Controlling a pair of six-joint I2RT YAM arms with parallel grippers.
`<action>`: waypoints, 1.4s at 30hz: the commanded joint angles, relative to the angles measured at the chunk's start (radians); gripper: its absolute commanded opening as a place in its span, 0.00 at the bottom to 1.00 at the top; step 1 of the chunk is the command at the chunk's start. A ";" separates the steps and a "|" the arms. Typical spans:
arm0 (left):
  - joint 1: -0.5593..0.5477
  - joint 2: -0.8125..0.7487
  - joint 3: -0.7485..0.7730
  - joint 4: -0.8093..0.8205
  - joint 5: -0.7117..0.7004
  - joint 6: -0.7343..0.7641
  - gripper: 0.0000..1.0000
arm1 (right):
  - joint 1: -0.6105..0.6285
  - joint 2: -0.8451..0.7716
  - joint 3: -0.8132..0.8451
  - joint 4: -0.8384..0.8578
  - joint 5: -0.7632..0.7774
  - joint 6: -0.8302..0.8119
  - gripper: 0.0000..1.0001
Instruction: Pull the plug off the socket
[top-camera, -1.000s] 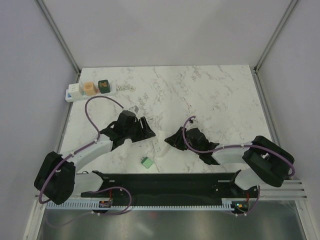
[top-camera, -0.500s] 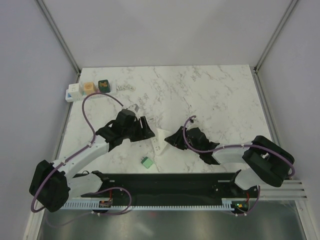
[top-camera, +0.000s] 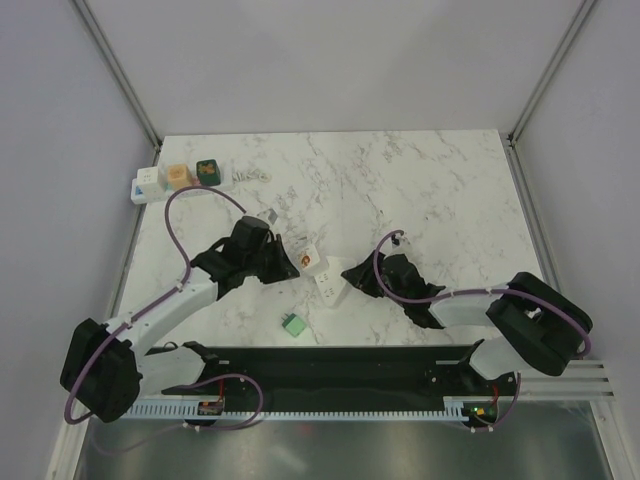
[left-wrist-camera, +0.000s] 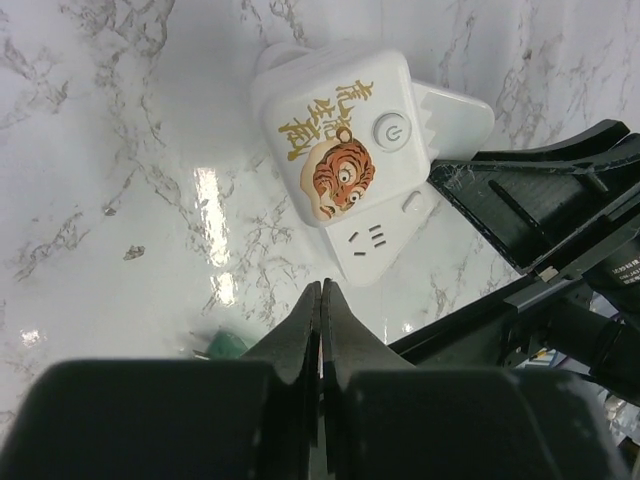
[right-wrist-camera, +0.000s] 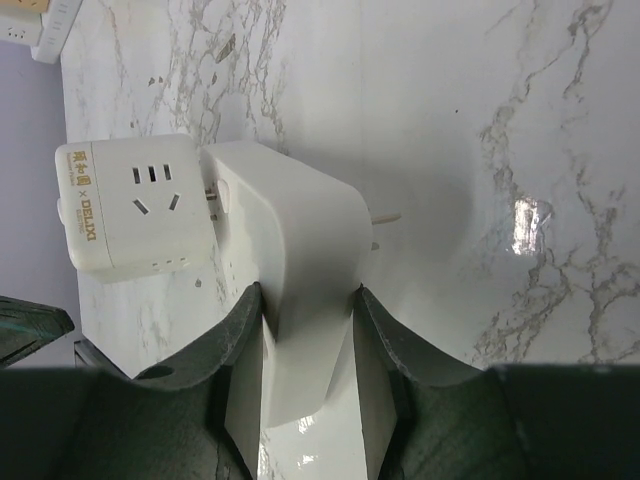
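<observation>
Left arm (top-camera: 165, 303) stretched forward and inward, low; left gripper (left-wrist-camera: 322, 292) jaws pressed together, nothing between. Right arm (top-camera: 470, 303) likewise angled inward; right gripper (right-wrist-camera: 305, 295) jaws clamped on both sides of white socket (right-wrist-camera: 300, 215). Grippers apart, facing.

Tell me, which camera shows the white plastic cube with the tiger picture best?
The left wrist view: the white plastic cube sits close up, tiger face and power button sharp. The right wrist view shows only its side with outlet slots, beside the white block in the right gripper. The top view shows it tiny.
</observation>
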 joint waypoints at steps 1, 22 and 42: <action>-0.003 0.007 0.034 0.007 0.032 0.051 0.02 | -0.011 0.030 -0.043 -0.156 0.059 -0.123 0.00; -0.051 0.301 0.228 -0.015 -0.108 -0.027 0.98 | -0.010 -0.017 -0.037 -0.123 -0.043 -0.208 0.00; -0.051 0.251 0.077 0.228 0.141 -0.076 0.02 | -0.032 0.038 -0.080 0.106 -0.172 -0.180 0.63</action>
